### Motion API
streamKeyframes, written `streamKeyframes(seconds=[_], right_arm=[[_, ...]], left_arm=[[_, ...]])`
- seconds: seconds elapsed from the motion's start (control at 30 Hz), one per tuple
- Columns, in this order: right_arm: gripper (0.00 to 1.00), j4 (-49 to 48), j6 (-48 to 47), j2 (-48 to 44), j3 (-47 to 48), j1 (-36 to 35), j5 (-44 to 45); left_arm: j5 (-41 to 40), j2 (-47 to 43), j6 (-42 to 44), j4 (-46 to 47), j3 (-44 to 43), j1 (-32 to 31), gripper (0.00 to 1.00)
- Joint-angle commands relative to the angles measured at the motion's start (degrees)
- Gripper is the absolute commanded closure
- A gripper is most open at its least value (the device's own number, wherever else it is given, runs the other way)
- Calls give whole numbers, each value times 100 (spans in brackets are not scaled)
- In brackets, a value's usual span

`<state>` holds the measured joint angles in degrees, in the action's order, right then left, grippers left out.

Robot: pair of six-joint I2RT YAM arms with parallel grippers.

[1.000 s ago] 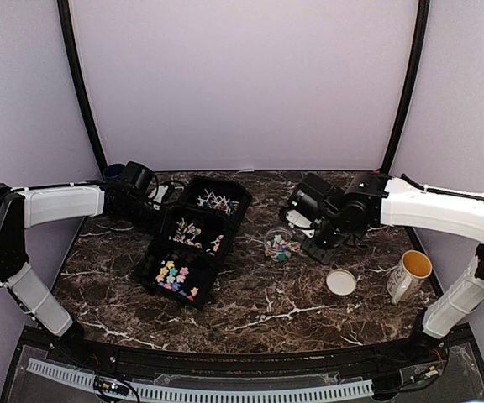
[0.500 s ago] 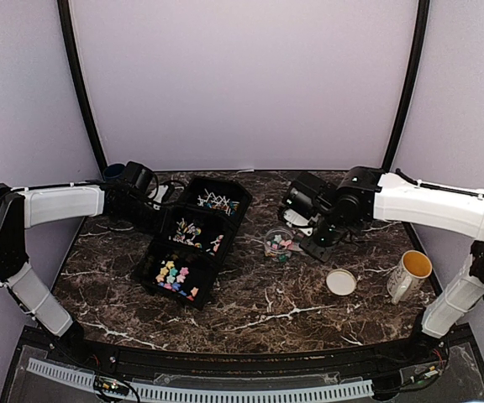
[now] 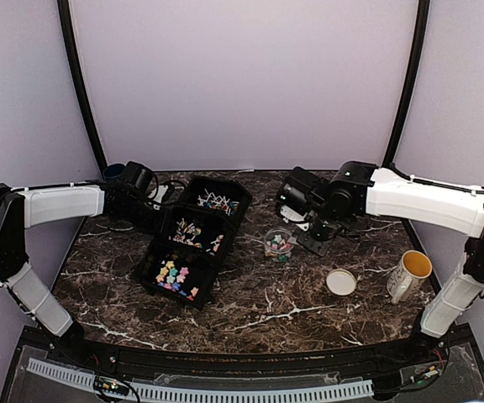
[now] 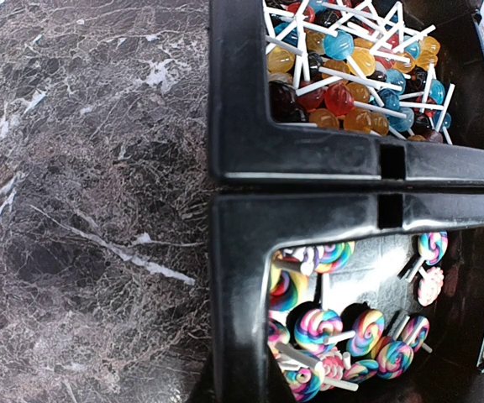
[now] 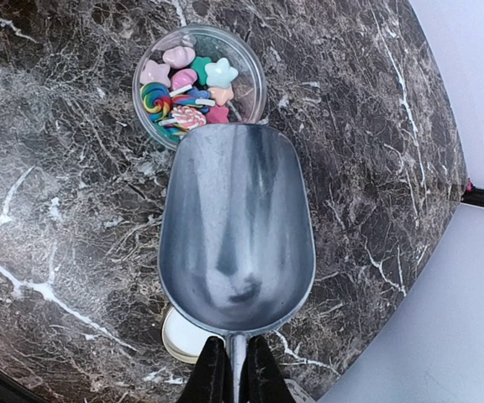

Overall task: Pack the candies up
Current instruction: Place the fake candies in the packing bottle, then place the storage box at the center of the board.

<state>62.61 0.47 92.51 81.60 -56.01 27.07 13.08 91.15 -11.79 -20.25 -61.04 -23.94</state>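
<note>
The candies (image 5: 185,84) are small blue, pink, green and swirled sweets in a clear round tub (image 5: 255,80) on the marble; the tub also shows in the top view (image 3: 278,244). More candies lie in the black three-part tray (image 3: 154,252): coloured stars (image 3: 175,275) in the near part, swirl lollipops (image 4: 343,332) in the middle, round lollipops (image 4: 351,67) in the far part. My right gripper (image 5: 235,353) is shut on the handle of an empty metal scoop (image 5: 238,231), whose lip hangs just over the tub's near rim. My left gripper (image 3: 144,193) is at the middle of the tray's left side; its fingers are hidden.
A round tan lid (image 3: 340,282) lies right of the tub, partly under the scoop in the right wrist view (image 5: 181,340). A white mug with a yellow inside (image 3: 410,273) stands at the right edge. A dark cup (image 3: 114,171) sits at the back left.
My right arm has moved the scoop only slightly. The left arm and the tray have not moved.
</note>
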Motion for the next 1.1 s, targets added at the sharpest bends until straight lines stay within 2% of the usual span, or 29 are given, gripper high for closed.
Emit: streamKeyframes(seconds=[0.0,0.73,0.9,1.07], right_arm=[[100,-12,-69,144,172,24,35],[100,-788,-456,860,523,-174,2],[100,-901,-452,672,490,-182,106],[100,-1403,-445,-149,-105,-182,260]], left_arm=[[415,-206,-108,346,-365,-1,100],[432,-195,-100,338,-374,-5,100],[425,-162,-44,280,-402,-9,100],[350,25,148,-10,-562,-54,100]])
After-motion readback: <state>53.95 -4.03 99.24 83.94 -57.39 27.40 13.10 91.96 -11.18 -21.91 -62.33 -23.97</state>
